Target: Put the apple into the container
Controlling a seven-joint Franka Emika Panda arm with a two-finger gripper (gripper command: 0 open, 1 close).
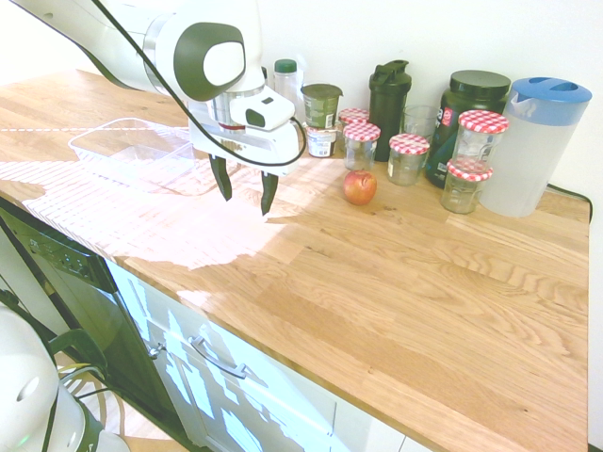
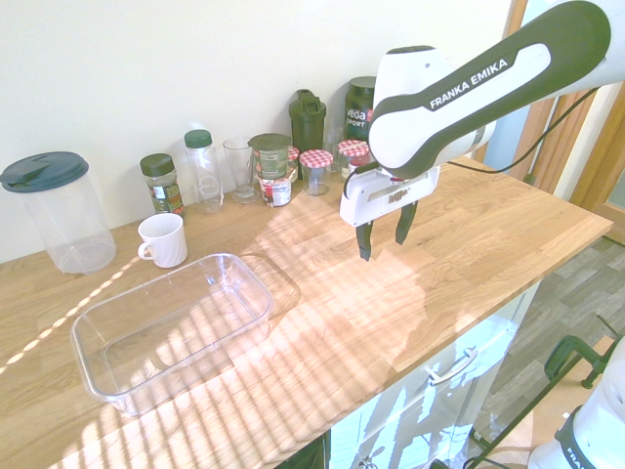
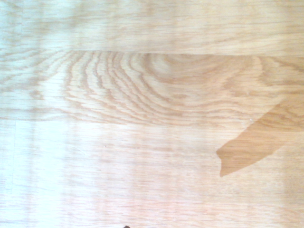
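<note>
My gripper [image 1: 245, 195] hung over the wooden counter [image 1: 396, 282] with its two dark fingers spread apart and nothing between them. Its tips pointed down and stood clear of the wood.

In the first exterior view, the apple [image 1: 359, 186] sat on the counter at about three o'clock from my gripper, near but apart from it. It rested just in front of the jars with red-checked lids [image 1: 409, 156], close to them; whether it touched one I could not tell. The container [image 1: 134, 151], a clear shallow tray, lay at roughly ten o'clock from my gripper in that view, empty, well apart from the apple, with my gripper between the two.

In the second exterior view, the container [image 2: 176, 327] lay at about eight o'clock from my gripper [image 2: 384, 237]. A white mug [image 2: 162, 239] stood just beyond the tray's far rim, and a blue-lidded pitcher [image 2: 61, 210] stood further toward the wall. The apple was hidden in that view.

Behind the apple along the wall stood a black shaker bottle [image 1: 389, 95] and a dark tub [image 1: 468, 118].

The wrist view showed only bare wood grain [image 3: 142, 95] crossed by a dark wedge of shadow [image 3: 256, 142].
</note>
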